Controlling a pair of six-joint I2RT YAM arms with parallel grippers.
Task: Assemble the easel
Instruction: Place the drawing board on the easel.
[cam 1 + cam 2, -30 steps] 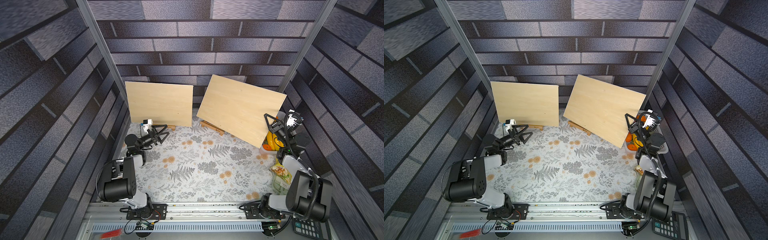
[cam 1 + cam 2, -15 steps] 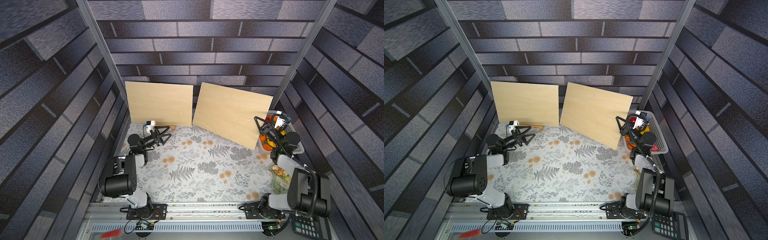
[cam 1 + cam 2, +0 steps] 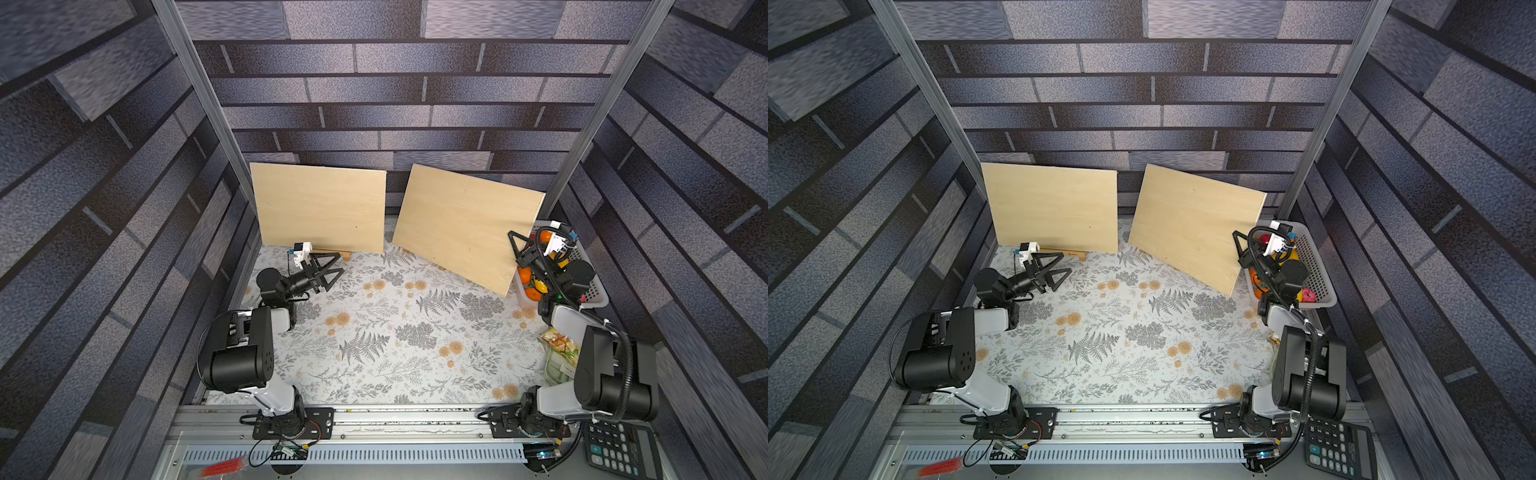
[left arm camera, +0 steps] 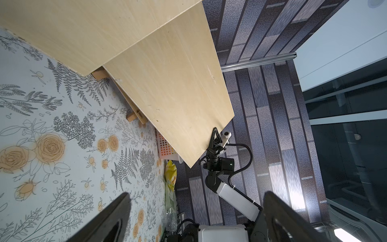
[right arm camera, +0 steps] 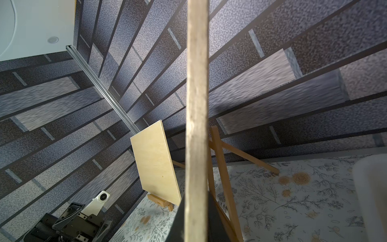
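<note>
Right gripper [image 3: 515,246]: you're clamping the tilted board [image 3: 465,232] by its edge.
Left gripper [image 3: 338,264]: you're hovering well above the table, jaws apart.
Surface: floral cloth [image 3: 395,332] lying flat.
Room: brick-print walls [image 3: 415,104] enclosing.

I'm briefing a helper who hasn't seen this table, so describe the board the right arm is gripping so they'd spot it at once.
Along the back wall stand two pale wooden boards. The right board is the one beside the fruit basket. The left board stands level; this one is tilted, with the right gripper shut on its edge.
</note>
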